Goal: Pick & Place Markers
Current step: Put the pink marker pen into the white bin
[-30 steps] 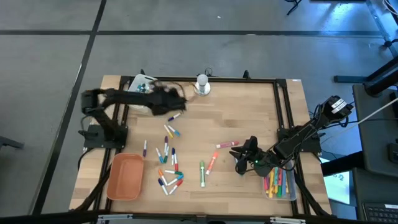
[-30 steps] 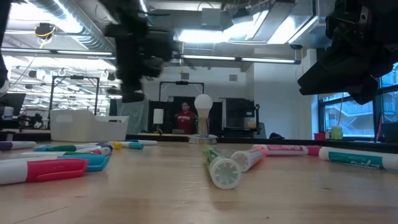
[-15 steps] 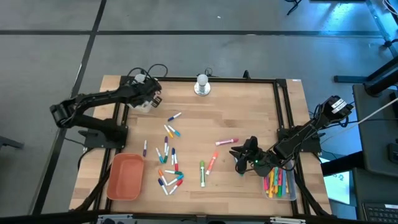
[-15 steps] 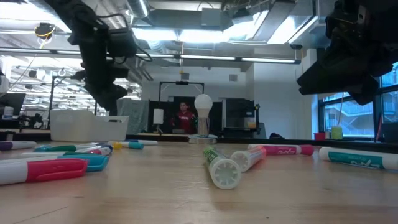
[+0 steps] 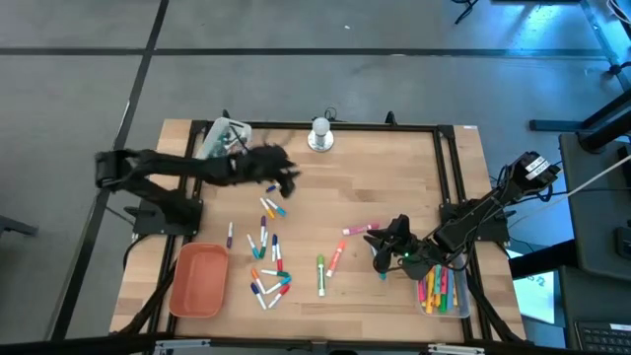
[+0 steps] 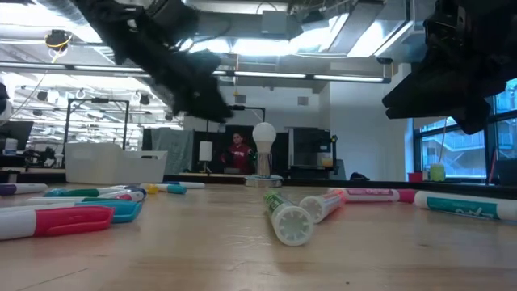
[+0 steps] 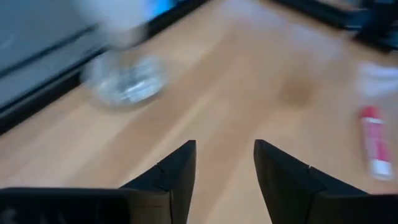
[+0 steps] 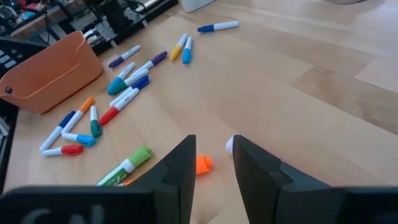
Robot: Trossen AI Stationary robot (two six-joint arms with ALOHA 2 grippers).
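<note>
Risk of a blind sweep into the loose markers

Left hand (image 5: 284,174) has its two fingers standing apart with bare wood showing between them in its own wrist view; it holds nothing. My worry is that this arm looks blurred in the high view, so I judge it to be moving fast; if it drops toward the bench (image 5: 394,177) at that pace, the open fingers could knock the nearest markers (image 5: 267,247) aside or roll them out of line, spoiling a clean grasp. The arm reaches low and long from its base at the far left, stretched rightward across the bench, with the hand hanging just beyond the far end of the marker scatter and near the white tray (image 5: 219,141) at the far-left corner.

Right hand (image 5: 386,248) hovers at the near right, fingers a little apart and empty, pointing left, well above the bench and short of an orange-capped marker (image 8: 203,163) that shows between its fingers. A closing grip slightly off-centre on that marker could pinch the cap and flick the pen away. Beside it lie a green marker (image 5: 320,274), an orange one (image 5: 335,258) and a pink one (image 5: 360,228). Farther out, the orange tray (image 5: 198,280) sits near left, and the clear tray (image 5: 442,292) at the near right already holds several pens.
</note>
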